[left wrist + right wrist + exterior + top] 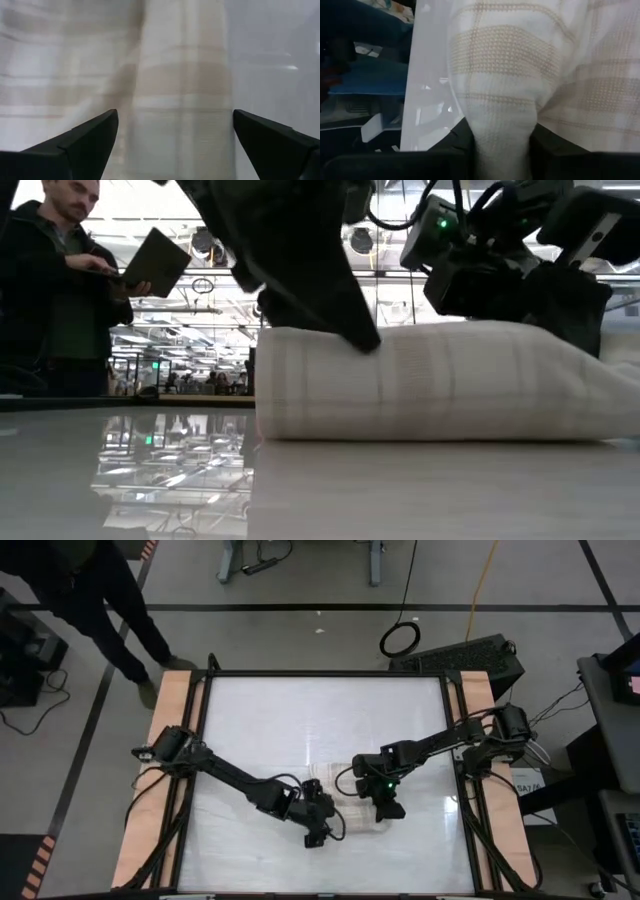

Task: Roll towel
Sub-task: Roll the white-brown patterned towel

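The towel (pixel 450 380), cream with tan plaid stripes, lies bunched into a thick roll on the table's near middle (pixel 325 776), its underside resting on the tabletop. My left gripper (pixel 174 120) is open wide. It slants down over the roll's left part (pixel 322 832), one finger on either side of a ridge of cloth. My right gripper (pixel 502 150) is shut on the towel at the roll's right part (pixel 385 810). My left gripper has one dark fingertip (pixel 362 335) at the top of the roll in the low view; whether it touches the cloth I cannot tell. My right gripper pinches a raised fold of the towel (pixel 500 125) between its two fingers, slanting down from the table's right. The fold bulges out beyond the fingers, and the rest of the towel lies on the table.
A person (pixel 60 280) holding a flat dark device stands beyond the table's far left corner (pixel 90 590). Wooden rails (pixel 165 770) run along both sides of the table. A bare glossy tabletop (pixel 320 715) stretches toward the far edge. A black case (pixel 470 655) sits beyond the far right corner.
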Controlling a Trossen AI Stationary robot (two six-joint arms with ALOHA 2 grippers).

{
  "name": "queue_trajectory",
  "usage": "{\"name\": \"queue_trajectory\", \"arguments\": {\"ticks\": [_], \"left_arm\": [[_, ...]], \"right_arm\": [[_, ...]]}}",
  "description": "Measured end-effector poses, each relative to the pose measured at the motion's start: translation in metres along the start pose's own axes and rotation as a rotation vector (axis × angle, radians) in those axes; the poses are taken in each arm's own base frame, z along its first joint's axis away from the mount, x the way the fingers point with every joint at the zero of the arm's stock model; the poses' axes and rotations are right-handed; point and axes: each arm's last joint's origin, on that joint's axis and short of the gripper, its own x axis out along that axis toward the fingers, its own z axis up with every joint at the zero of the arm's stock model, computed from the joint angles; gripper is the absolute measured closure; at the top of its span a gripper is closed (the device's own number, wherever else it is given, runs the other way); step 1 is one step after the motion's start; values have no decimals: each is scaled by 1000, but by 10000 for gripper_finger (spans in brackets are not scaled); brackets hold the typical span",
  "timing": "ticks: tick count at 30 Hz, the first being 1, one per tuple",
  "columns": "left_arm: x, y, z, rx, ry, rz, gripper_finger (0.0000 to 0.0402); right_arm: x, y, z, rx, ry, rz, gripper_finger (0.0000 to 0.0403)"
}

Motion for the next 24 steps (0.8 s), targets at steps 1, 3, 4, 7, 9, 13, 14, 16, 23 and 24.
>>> {"name": "queue_trajectory", "arguments": {"ticks": [1, 3, 4, 7, 9, 13, 14, 16, 23, 24], "left_arm": [[4, 1, -1, -2, 15, -18, 5], [10, 2, -4, -11, 47, -53, 5], [12, 3, -5, -13, 56, -65, 5], [15, 4, -6, -13, 66, -63, 10], [15, 4, -6, -15, 63, -61, 21], [15, 6, -6, -43, 70, -65, 64], [15, 7, -5, -53, 75, -75, 77], [16, 8, -5, -74, 86, -91, 108], [15, 7, -5, -80, 104, -142, 225], [15, 7, -5, -81, 109, -153, 239]], "right_arm": [[1, -1, 0, -3, -1, 0, 307], [1, -1, 1, -8, -5, -1, 307], [0, -1, 1, -11, -10, -1, 307], [-1, -2, 2, -1, -13, 1, 307], [-2, -2, 2, 8, -14, 24, 307], [-3, -2, 2, 21, -15, 41, 304], [-3, -3, 2, 24, -15, 38, 301], [-3, -3, 2, 42, -16, 15, 290], [-11, 3, 1, 50, -38, -55, 186], [-14, 6, 1, 47, -44, -63, 167]]}}
